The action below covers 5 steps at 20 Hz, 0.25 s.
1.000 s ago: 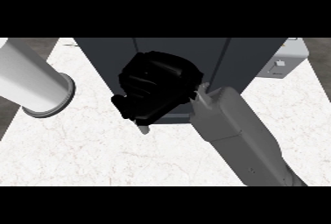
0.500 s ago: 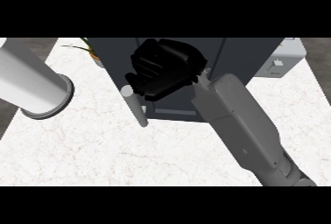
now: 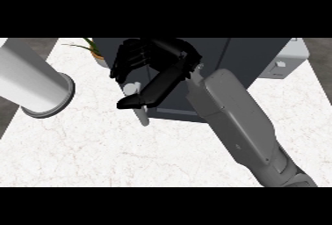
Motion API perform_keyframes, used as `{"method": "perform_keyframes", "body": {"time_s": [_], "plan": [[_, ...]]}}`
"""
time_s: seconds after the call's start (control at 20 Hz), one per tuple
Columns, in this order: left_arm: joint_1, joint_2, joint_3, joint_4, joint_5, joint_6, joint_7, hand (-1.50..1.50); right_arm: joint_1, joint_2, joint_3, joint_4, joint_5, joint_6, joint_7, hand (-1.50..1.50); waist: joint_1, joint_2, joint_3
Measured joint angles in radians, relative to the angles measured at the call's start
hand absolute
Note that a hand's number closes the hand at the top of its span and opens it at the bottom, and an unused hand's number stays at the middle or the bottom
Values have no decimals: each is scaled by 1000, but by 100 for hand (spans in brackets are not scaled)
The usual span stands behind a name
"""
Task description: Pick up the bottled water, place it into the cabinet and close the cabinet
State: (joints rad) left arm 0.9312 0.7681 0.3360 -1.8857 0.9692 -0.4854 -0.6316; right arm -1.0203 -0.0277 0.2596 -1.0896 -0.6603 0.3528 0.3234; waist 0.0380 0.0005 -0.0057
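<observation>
1. Head view: the right hand [image 3: 156, 66] is seen at 12 o'clock of the counter [image 3: 97, 149], raised in front of the dark cabinet [image 3: 250, 57].
2. Its fingers [image 3: 130, 59] are curled inward, with nothing seen inside them; the thumb [image 3: 150, 93] is stretched out straight toward 7 o'clock.
3. The bottled water is not made out anywhere. It is judged to be either inside the cabinet or hidden behind the hand; which cannot be told.
4. A pale round door handle [image 3: 142, 116] is seen just at 6 o'clock of the thumb tip, with its long axis running roughly 12 to 6. A small pale knob [image 3: 131, 88] is seen beside the thumb.
5. Key relation: the door handle lies just behind the thumb, between it and the fingers, so a closing push is judged to fall to the right hand.
6. A big white cylindrical object stands at 9 o'clock, well apart from the cabinet; the left hand is not in view.
7. A plant [image 3: 91, 46] is noted at 11 o'clock and a grey appliance [image 3: 288, 59] at 2 o'clock.
</observation>
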Motion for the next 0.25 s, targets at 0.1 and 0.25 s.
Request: {"method": "perform_keyframes", "body": {"time_s": [0.1, 0.25], "plan": [[-10, -13, -10, -2, -15, 5, 3, -150, -6, 9, 1, 2, 17, -24, -6, -150, -1, 1, 0], [-25, -19, -15, -11, -24, 6, 13, -150, -15, 12, -2, 9, 31, -35, -15, -150, 0, 2, -1]]}}
